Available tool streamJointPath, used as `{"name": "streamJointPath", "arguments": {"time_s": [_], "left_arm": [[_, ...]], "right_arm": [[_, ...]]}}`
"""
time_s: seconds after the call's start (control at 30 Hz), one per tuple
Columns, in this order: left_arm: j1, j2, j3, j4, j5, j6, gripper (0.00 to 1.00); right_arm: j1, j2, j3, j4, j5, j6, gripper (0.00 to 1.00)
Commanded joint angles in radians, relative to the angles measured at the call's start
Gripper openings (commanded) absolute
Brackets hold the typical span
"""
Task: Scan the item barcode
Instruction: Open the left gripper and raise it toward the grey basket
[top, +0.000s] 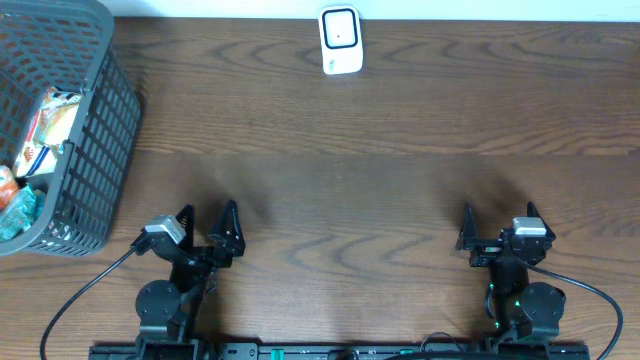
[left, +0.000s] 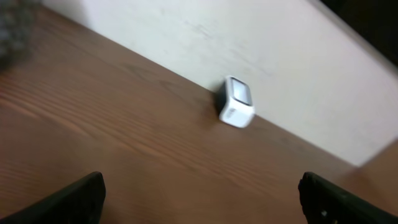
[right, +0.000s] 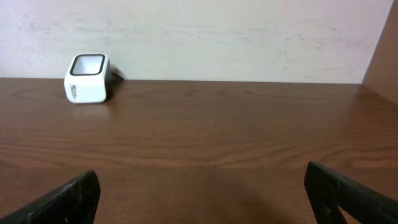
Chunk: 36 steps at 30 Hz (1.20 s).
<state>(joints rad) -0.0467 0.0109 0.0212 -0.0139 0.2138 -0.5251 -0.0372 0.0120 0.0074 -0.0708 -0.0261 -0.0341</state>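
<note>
L gripper (top: 208, 214): jaws spread full width, nothing between fingers. R gripper (top: 498, 215): same, spread wide, empty. Both are raised above near edge of wooden table (top: 340, 170), well apart from each other.

Barcode scanner (top: 340, 40): white, upright, centre of far edge, by wall. Well apart from both grippers; ahead-right of L, ahead-left of R.

Packaged items (top: 50, 125): inside grey mesh basket (top: 105, 150) at far-left of table, on L gripper side, not touching either gripper.
</note>
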Motion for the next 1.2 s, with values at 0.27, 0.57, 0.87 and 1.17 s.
{"name": "streamJointPath", "arguments": {"time_s": [0.27,0.57,0.87,1.17], "left_arm": [[0.003,-0.007,-0.006,0.306,0.145,-0.109,0.98],[0.003,-0.007,0.093,0.468,0.144,-0.108,0.98],[0.004,0.009,0.171,0.468,0.132,-0.051,0.97],[0.004,0.117,0.222,0.468,0.099,-0.033,0.97]], "right_arm": [[-0.008,-0.005,-0.002,-0.004,0.005,-0.008,0.99],[-0.008,-0.005,-0.002,-0.004,0.005,-0.008,0.99],[-0.008,-0.005,-0.002,-0.004,0.005,-0.008,0.99],[-0.008,-0.005,-0.002,-0.004,0.005,-0.008,0.99]]}}
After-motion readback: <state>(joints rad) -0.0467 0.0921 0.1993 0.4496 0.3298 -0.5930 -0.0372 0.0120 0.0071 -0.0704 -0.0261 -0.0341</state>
